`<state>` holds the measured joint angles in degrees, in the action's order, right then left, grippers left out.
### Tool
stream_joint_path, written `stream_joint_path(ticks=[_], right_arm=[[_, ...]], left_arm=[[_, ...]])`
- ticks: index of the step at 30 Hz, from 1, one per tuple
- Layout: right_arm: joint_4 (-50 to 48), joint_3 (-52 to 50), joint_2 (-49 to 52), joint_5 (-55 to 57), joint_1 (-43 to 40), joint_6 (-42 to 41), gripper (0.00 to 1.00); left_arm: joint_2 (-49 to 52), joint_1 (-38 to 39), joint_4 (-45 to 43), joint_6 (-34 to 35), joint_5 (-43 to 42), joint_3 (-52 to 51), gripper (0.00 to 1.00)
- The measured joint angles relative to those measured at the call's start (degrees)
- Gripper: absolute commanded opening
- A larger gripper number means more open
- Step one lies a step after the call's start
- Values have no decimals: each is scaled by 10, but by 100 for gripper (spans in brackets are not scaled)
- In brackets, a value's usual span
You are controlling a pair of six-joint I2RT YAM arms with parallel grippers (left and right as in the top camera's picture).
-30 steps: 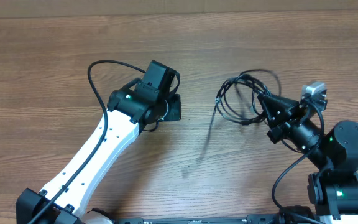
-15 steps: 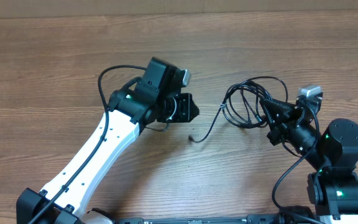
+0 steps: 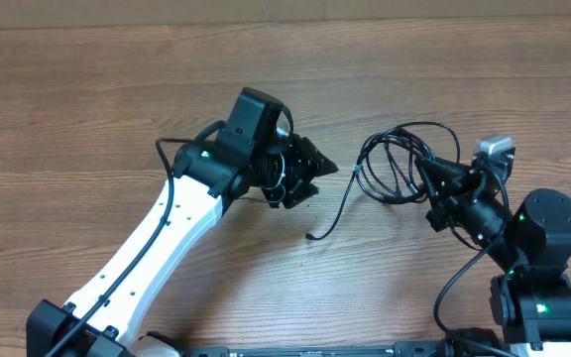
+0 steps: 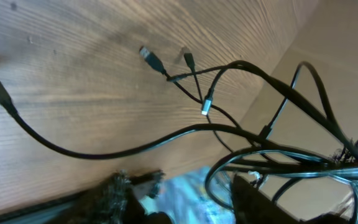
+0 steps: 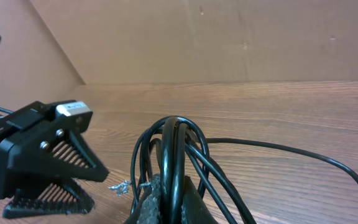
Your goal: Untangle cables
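Several cables sit pinched in the right gripper; the left gripper, spread and empty near them, may close on crossed loops and tighten the tangle.

You have bare table on the far side of the cables. On their left stands the left gripper, jaws apart. The right gripper blocks their right side.
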<state>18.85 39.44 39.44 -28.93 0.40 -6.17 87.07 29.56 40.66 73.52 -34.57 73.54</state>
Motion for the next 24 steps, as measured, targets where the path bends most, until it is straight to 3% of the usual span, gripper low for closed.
stream_joint_path(ticks=[4, 10, 16, 24], right_arm=[[0, 0, 0, -16, 0, -7, 4], [-13, 0, 0, -38, 0, -83, 4], [-26, 0, 0, -43, 0, -134, 4], [-30, 0, 0, -50, 0, -169, 4]], left_arm=[[0, 10, -10, 36, -4, 0, 70], [0, 24, -60, 56, -3, 0, 69], [0, 43, -106, 61, -4, 0, 65], [0, 69, -147, 60, -3, 0, 68]])
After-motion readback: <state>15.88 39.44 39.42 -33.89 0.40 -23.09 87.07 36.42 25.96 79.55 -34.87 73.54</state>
